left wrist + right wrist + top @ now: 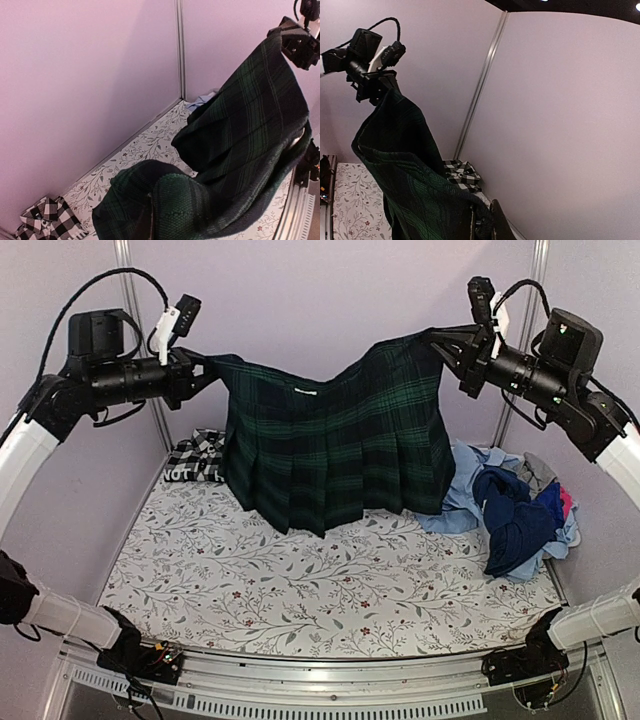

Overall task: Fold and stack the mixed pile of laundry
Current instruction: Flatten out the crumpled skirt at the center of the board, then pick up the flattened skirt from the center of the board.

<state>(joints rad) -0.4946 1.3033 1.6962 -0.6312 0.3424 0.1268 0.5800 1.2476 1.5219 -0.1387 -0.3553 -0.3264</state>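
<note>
Left fingers (204,366) are clamped shut on one top corner of the dark green-navy plaid garment (330,440), and the right fingers (438,338) are clamped on the opposite top corner. We see the garment stretched between the two arms, held up over the floral-printed table (300,585). Its top edge sags in the middle, with a small white label (305,391) at the dip, and the pleated hem hangs low toward the back of the table. We can't tell from overhead whether the hem touches the surface. The black-and-white checked shirt (195,458) lies folded in the back left corner, partly behind the plaid. The rest of the laundry pile (515,510) sits at the right edge, with the light blue piece (455,502) underneath and the navy piece (510,525) on top. A grey piece (538,472) and a pink piece (566,502) show on the far side. In both wrist views plaid cloth drapes over the camera's own fingers.
</note>
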